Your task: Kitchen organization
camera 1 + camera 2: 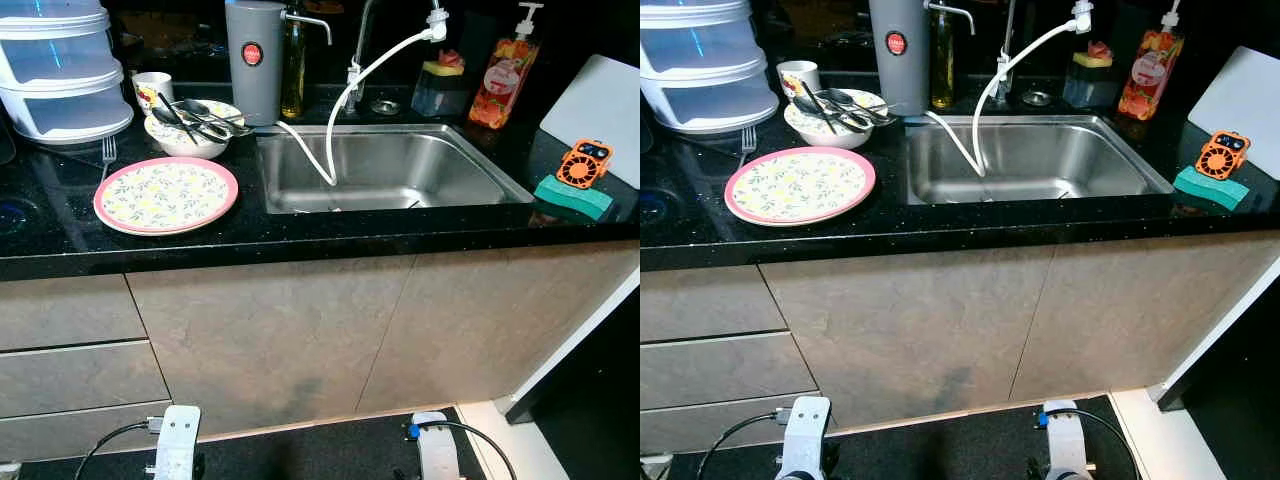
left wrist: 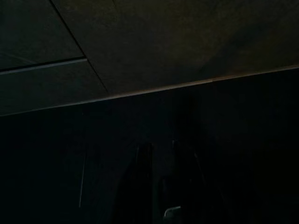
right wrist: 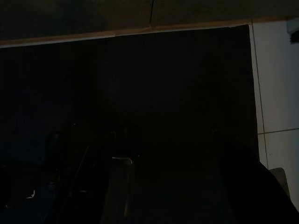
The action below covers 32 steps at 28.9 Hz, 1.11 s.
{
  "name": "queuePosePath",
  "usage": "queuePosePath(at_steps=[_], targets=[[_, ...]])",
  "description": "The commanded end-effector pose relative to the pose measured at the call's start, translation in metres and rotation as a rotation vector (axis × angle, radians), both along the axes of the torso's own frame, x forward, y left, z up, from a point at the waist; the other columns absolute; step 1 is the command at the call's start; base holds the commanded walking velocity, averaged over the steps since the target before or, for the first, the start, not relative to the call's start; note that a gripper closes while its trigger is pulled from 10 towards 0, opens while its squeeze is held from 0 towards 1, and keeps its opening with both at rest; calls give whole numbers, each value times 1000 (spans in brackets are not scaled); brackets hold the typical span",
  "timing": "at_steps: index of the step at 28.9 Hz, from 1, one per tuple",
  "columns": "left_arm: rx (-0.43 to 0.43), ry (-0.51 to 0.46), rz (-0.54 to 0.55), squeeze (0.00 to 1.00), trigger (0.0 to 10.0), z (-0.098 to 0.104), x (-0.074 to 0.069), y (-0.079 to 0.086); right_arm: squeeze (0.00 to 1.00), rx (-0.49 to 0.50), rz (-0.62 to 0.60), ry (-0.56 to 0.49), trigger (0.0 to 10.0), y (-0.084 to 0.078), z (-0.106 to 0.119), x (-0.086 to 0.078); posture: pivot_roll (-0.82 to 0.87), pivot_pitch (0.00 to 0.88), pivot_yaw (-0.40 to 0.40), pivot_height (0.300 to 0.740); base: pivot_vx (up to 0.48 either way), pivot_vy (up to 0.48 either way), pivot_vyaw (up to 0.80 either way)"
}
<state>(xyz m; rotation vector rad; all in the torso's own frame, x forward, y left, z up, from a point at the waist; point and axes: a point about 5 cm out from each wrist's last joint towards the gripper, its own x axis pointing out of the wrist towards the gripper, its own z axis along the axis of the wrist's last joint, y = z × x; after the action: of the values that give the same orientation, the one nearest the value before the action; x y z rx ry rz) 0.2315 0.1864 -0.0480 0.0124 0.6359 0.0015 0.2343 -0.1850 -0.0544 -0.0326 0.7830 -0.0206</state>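
The black tabletop carries a steel sink. Left of the sink lies a pink-rimmed plate; behind the plate, a bowl holds cutlery, and a fork lies left of the bowl. Both arms hang low before the cabinets; I cannot tell how their jaws stand.
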Motion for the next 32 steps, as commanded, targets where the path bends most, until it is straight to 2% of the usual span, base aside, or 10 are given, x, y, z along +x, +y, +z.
queuePosePath(at_steps=[1,23,32], targets=[[9,31,7,0,10000,-4,-5,5,0,7,-17,23,10000,-3,-3,-5,9,110,-35,740,0,0,0],[12,40,6,0,10000,-5,-8,5,0,9,-17,37,10000,0,-5,-8,10,118,-32,740,0,0,0],[15,40,11,0,10000,-5,-7,7,0,1,-22,47,10000,-8,-5,-8,11,109,-35,740,0,0,0]])
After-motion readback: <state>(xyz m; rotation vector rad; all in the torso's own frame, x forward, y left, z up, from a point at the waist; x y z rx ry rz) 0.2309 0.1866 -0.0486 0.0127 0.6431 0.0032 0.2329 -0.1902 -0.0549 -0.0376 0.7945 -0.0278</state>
